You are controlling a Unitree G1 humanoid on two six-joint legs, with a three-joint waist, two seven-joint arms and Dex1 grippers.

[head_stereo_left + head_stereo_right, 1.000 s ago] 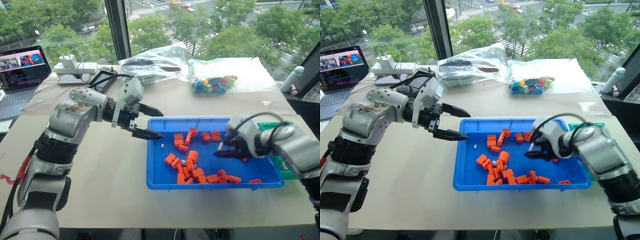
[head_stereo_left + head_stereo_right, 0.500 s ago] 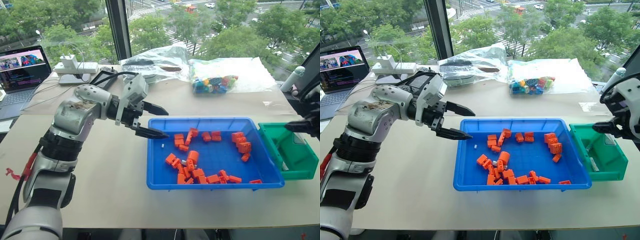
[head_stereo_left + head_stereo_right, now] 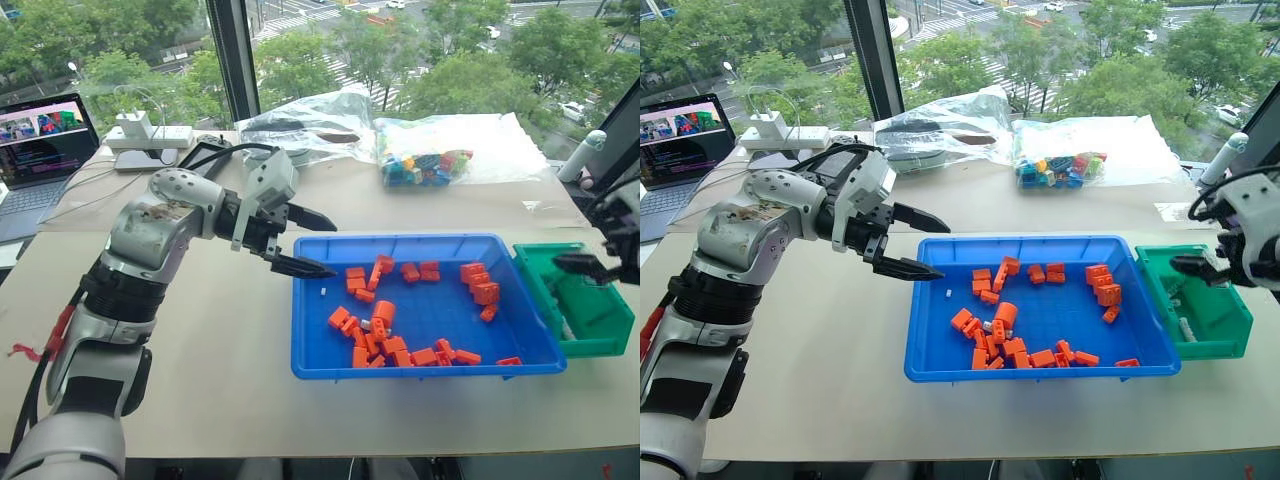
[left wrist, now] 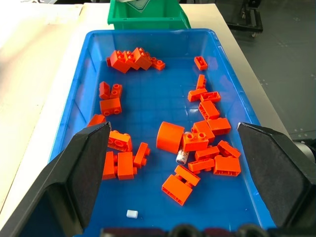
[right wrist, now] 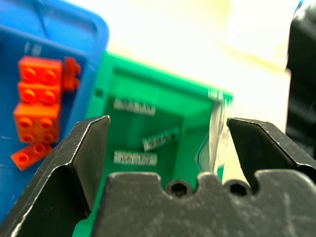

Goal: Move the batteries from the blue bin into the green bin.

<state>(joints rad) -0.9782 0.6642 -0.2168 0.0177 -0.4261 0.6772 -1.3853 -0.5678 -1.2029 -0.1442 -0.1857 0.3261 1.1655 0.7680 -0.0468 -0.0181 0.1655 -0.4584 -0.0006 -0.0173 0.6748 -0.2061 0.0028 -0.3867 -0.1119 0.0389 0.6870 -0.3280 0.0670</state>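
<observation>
Near edge: pale surface (image 3: 220, 380), bare in front of the bins.

Blue bin (image 3: 940, 368): long side toward the robot, holding scattered orange bricks (image 3: 1012, 348), 1 orange cylinder piece (image 4: 170, 137), 1 small white scrap (image 4: 131, 214). 1 battery (image 4: 181, 157) visible here, wedged among the central bricks just beside the cylinder piece, end cap showing; likely awkward to pinch without nudging bricks aside. Others possibly buried; cannot tell.

Green bin (image 3: 1225, 340): butted against the blue bin's right end, presumably to keep transfers short. At least 3 batteries (image 5: 135, 158) lying on its floor, pale labels facing up, print too blurred to read.

Right claw (image 3: 1198, 268): poised over the green bin, fingers spread wide, nothing between them; reads as a drop just completed.

Left claw (image 3: 300, 243): hovering at the blue bin's far-left corner, aimed across the tray, fingers spread wide, empty; seemingly parked clear of the working arm.

Beyond the bins: clear bag of mixed coloured bricks (image 3: 428, 166); crumpled clear plastic over dark items (image 3: 305, 125); white power strip (image 3: 152, 135); open laptop (image 3: 40, 150), screen text illegible. Window with treetops behind.
</observation>
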